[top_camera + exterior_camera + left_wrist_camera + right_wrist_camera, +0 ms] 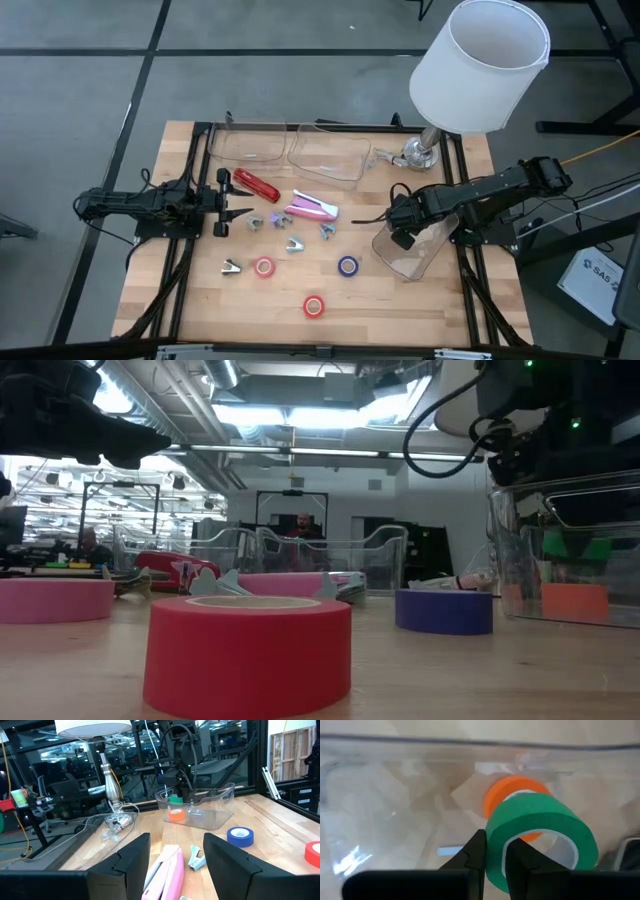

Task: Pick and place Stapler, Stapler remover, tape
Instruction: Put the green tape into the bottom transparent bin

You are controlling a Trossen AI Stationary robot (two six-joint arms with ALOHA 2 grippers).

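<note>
The right gripper (494, 862) hangs inside the clear bin (408, 262) at the table's 3 o'clock edge, its two fingers pinched on the wall of a green tape roll (540, 837), one finger inside the ring and one outside. An orange tape roll (512, 792) lies on the bin floor just behind the green one.

The left gripper (226, 208) waits at 9 o'clock on the wooden table (200, 290), fingers spread apart and holding nothing. Just ahead of it, toward the centre, lies the pink stapler (312, 207); the red stapler (257, 185) sits at about 10 o'clock from the centre.

Other tape rolls rest on the bare wood: a pink one (264, 266) at 7 o'clock, a red one (315, 306) at 6 o'clock near the front edge, and a blue one (348, 266) at 5 o'clock, each well apart from the others. Small silvery staple removers (294, 244) lie scattered around the centre.

Two more clear bins (325, 152) stand along the 12 o'clock edge, and a lamp (480, 65) with a white shade stands at 1 o'clock.
</note>
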